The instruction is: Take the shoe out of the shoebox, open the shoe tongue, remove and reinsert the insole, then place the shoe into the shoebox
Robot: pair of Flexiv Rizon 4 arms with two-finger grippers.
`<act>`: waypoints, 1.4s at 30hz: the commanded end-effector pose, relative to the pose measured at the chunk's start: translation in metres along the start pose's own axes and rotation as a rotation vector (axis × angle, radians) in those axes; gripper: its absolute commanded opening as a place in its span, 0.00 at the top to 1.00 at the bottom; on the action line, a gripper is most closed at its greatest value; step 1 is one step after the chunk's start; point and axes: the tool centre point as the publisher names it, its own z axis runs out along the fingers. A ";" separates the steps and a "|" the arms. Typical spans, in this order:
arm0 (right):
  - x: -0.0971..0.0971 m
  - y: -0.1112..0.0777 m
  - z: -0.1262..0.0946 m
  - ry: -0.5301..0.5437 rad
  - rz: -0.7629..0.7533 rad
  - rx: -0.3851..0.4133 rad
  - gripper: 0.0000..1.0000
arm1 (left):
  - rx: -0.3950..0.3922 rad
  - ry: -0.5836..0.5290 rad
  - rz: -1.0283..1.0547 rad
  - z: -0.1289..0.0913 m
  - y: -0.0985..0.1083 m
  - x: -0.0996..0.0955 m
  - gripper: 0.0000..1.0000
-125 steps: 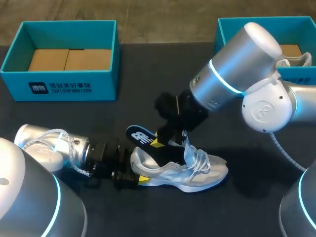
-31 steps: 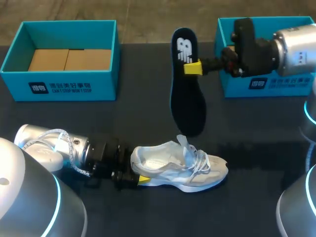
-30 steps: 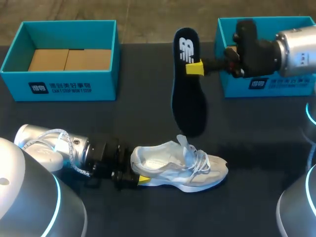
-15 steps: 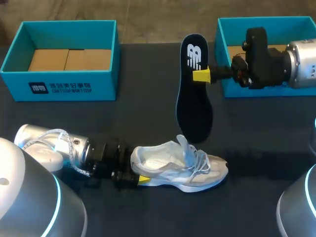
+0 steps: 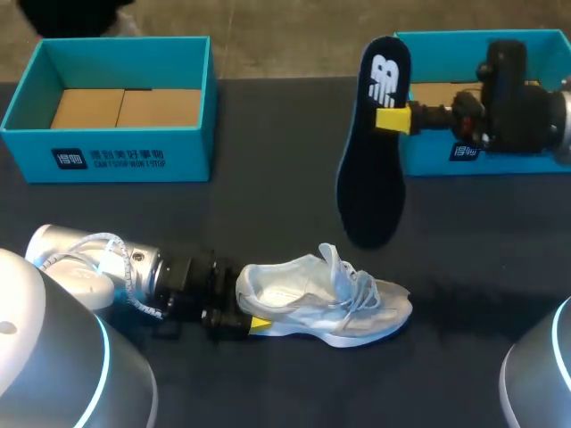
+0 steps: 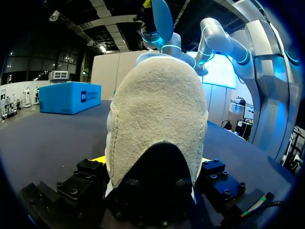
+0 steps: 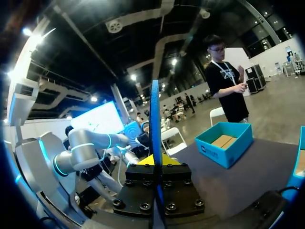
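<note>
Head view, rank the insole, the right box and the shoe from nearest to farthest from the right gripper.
1. The insole: clamped in the right gripper, hanging down from it.
2. The right box: just beside and behind the gripper, at the far right.
3. The shoe: lying low at the front middle, well apart.

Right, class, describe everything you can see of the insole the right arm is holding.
The insole is thin, flat and dark, with a white logo at its heel. It hangs above the table, heel up, toe down, slightly tilted, before the right shoebox and beyond the shoe. The right gripper pinches its edge near the heel; nothing else touches it.
</note>
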 end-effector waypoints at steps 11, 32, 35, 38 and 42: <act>0.060 -0.012 -0.036 -0.089 0.028 0.023 1.00 | -0.002 -0.001 -0.001 0.001 0.004 -0.001 1.00; 0.061 -0.018 -0.044 -0.062 0.046 0.043 1.00 | -0.002 -0.001 -0.001 0.001 0.004 -0.001 1.00; 0.053 -0.013 -0.041 -0.042 0.037 0.058 1.00 | -0.002 -0.001 -0.001 0.001 0.004 -0.001 1.00; 0.048 -0.010 -0.038 -0.026 0.013 0.059 1.00 | -0.002 -0.001 -0.001 0.001 0.004 -0.001 1.00; 0.035 -0.004 -0.039 -0.033 0.002 0.050 1.00 | -0.002 -0.001 -0.001 0.001 0.004 -0.001 1.00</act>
